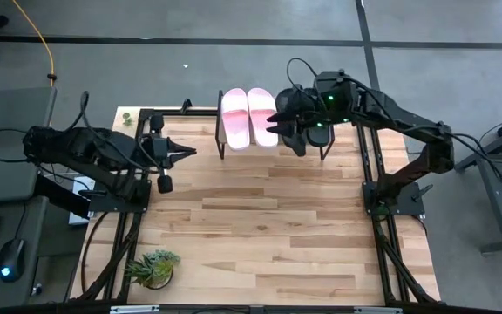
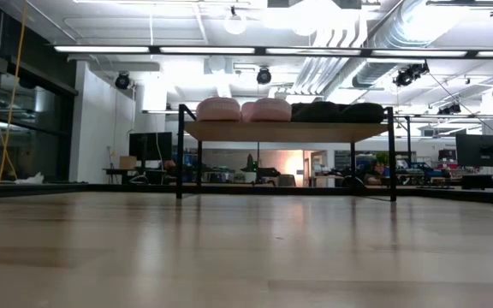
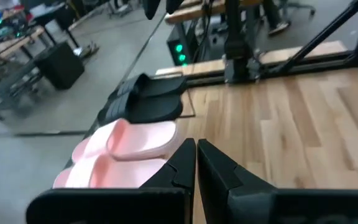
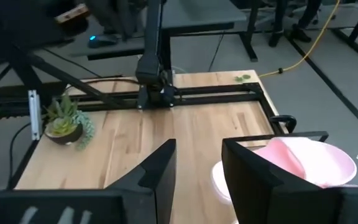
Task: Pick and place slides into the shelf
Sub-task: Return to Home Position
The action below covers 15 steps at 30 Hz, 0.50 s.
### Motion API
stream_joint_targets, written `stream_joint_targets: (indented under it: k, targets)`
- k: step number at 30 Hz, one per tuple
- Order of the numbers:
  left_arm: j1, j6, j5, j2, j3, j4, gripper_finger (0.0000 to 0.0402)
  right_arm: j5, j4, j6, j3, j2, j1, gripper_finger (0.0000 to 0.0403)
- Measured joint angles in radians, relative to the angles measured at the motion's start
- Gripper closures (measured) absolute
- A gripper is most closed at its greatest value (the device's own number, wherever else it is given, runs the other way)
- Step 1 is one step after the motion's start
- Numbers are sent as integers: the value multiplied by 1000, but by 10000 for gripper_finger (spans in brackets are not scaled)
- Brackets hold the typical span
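Pink slides [image 1: 235, 118] are sitting side by side on the shelf [image 2: 285, 131], which is standing at the far edge of the table [image 1: 260, 218] as the low view sees it; they are taking up the shelf's left half in the high view; the black slides [image 2: 339, 112] are lying just beside them on the right half, so all four are filling the light wood top in one row; in the low view the shelf is standing on thin black legs, with every strap rising above its top; the right gripper [image 4: 197, 152] is hovering over the shelf, above the black slides and hiding most of them from overhead; its fingers are standing slightly apart and are gripping nothing, with one pink sandal showing just past them in the right wrist view; the left gripper [image 3: 196, 148] is hanging over the left side of the table, apart from the shelf and pointing toward it; its fingers are pressing nearly together and are holding nothing; a small potted plant [image 1: 151, 266] is sitting near the table's near left corner, well apart from the shelf.
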Motion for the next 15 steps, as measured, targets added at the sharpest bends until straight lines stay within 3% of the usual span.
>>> stream_joint_targets:
  k: [10,15]
  targets:
    - [0,-19,36,-183,-122,13,396,20,-64,5,0,-89,76,284]
    - [0,-10,113,-249,-202,50,396,98,-128,11,0,-153,150,284]
